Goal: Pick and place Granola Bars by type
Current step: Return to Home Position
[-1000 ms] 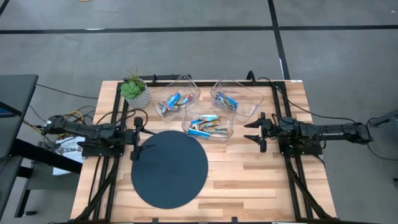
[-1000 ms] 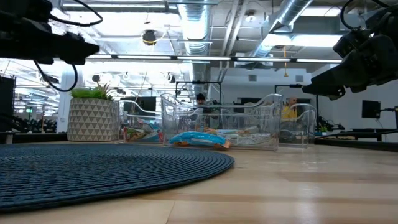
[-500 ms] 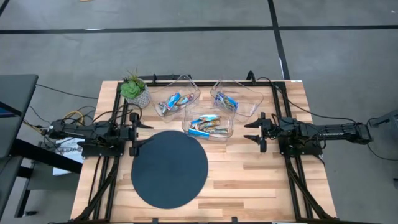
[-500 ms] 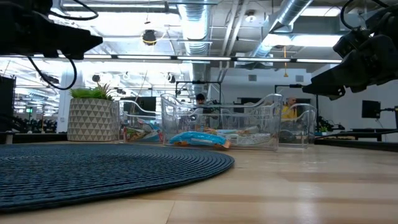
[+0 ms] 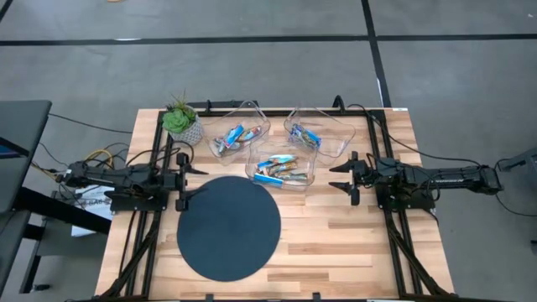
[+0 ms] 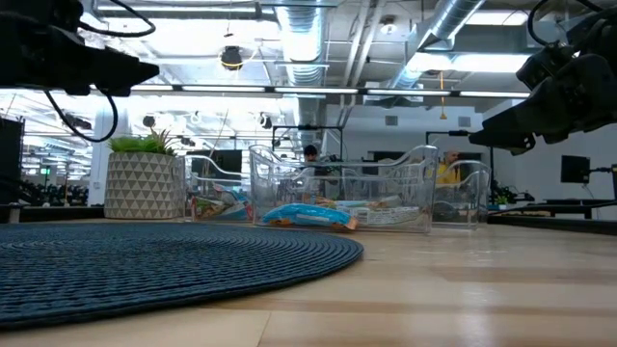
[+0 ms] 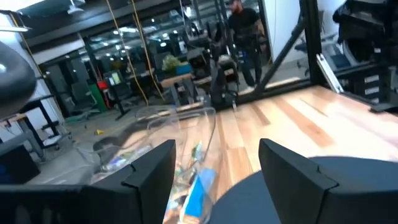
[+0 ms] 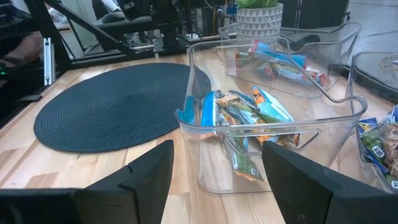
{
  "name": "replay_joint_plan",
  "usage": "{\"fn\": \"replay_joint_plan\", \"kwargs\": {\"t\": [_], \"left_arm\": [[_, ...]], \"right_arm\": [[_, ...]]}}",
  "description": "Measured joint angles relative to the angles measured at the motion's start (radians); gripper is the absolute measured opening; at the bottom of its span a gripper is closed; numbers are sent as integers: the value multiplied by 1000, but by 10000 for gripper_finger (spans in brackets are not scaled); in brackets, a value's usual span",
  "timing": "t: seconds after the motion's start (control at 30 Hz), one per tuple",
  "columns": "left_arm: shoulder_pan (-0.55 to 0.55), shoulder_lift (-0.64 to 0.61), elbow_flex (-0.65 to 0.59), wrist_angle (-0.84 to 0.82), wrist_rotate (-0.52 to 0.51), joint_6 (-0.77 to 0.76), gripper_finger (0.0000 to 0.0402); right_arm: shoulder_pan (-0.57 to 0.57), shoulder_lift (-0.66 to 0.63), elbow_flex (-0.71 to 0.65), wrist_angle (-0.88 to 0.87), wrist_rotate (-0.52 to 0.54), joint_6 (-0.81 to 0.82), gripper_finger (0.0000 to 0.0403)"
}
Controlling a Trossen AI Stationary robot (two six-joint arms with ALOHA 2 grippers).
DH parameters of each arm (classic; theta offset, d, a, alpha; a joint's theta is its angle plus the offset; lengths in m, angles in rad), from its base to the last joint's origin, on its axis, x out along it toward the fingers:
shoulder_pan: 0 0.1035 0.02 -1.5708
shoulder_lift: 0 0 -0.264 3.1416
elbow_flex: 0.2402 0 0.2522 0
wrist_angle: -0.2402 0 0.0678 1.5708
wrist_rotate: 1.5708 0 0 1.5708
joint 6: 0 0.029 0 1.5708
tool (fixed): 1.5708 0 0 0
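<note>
Granola Bars in shiny blue, white and orange wrappers lie in three clear bins at the table's far middle: a left bin [image 5: 239,134], a right bin [image 5: 319,134] and a nearer middle bin [image 5: 284,168]. The right wrist view shows the middle bin's bars [image 8: 249,118], and the left wrist view shows a blue bar [image 7: 199,186] behind a bin wall. My left gripper [image 5: 185,182] hovers open at the mat's left edge, pointing right. My right gripper [image 5: 340,178] hovers open just right of the middle bin, pointing left. Neither gripper holds anything.
A round dark woven mat [image 5: 228,226] covers the near middle of the wooden table [image 5: 352,243]. A potted succulent [image 5: 181,122] stands at the far left corner, next to the left bin. Black frame rails run along both sides. People and desks show in the room beyond.
My left gripper has moved a little toward the table's far side and is still moving. The right arm, the bins and the bars have not moved.
</note>
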Motion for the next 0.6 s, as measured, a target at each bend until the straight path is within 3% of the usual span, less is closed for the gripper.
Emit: {"fn": "replay_joint_plan", "kwargs": {"t": [0.3,0.6], "left_arm": [[-7,52,-1,-13,94,-9,224],[-7,51,-1,-14,99,-13,224]], "right_arm": [[0,0,0,0,0,0,240],[0,0,0,0,0,0,240]]}}
